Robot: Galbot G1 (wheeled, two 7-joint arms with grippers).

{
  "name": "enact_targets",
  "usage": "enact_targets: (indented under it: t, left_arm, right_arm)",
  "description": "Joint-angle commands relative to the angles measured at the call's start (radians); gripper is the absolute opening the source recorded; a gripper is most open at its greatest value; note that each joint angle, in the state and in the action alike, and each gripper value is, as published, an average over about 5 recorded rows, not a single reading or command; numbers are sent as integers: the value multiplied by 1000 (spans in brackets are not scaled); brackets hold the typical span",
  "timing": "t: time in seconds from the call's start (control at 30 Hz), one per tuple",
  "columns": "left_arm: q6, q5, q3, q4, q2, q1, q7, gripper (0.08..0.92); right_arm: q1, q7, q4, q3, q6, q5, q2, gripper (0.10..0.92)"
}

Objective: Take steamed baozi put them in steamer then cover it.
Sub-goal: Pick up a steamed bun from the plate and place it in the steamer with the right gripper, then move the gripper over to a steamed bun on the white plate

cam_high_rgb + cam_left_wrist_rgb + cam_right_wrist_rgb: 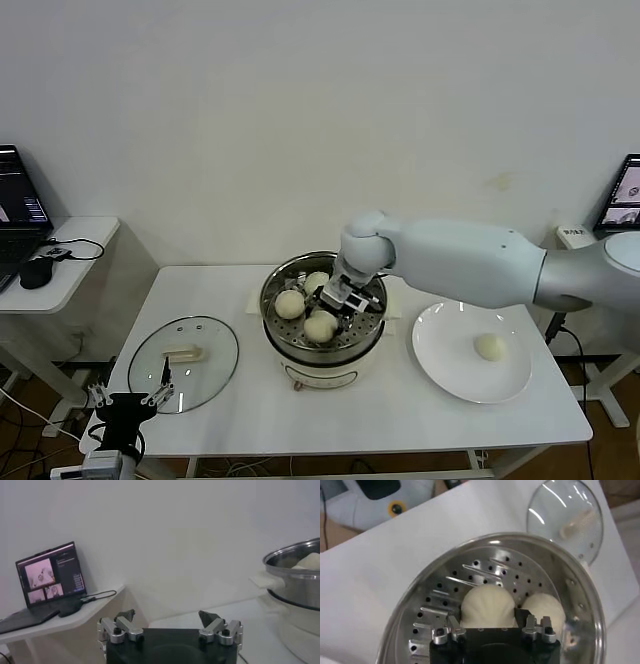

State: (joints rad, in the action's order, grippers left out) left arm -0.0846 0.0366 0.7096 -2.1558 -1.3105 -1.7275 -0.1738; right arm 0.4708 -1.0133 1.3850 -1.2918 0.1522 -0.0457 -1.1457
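The steamer (pixel 272 318) stands mid-table with three baozi (pixel 290 303) on its perforated tray (pixel 445 587). My right gripper (pixel 340 302) reaches down into the pot. In the right wrist view its fingers (pixel 454 622) lie against both sides of one baozi (pixel 487 605), which rests on the tray; a second baozi (pixel 546 611) lies beside it. One more baozi (pixel 489 346) is on the white plate (pixel 450 375). The glass cover (pixel 185 362) lies flat on the table's left. My left gripper (pixel 130 398) hangs open, low at the front left corner.
A side table (pixel 70 262) with a laptop (pixel 47 577) and a mouse stands to the left. A wall runs behind the table. The steamer's rim and side handle (pixel 267 580) show in the left wrist view.
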Motion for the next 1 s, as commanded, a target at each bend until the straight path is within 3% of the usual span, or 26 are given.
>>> enact_targets:
  t: [0.03, 0.23, 0.63, 1.0]
  left_arm:
    - [0, 0, 0, 1, 0, 0, 0, 823]
    - [0, 0, 1, -6, 3, 0, 1, 823]
    - [0, 5, 6, -13, 23, 6, 2, 823]
    - [-2, 8, -8, -7, 45, 20, 4, 823]
  right_arm:
    - [1, 6, -5, -8, 40, 22, -10, 687]
    - [43, 8, -4, 18, 31, 14, 18, 810]
    - [174, -52, 68, 111, -333, -127, 302, 823]
    - [9, -69, 88, 209, -412, -56, 640, 823]
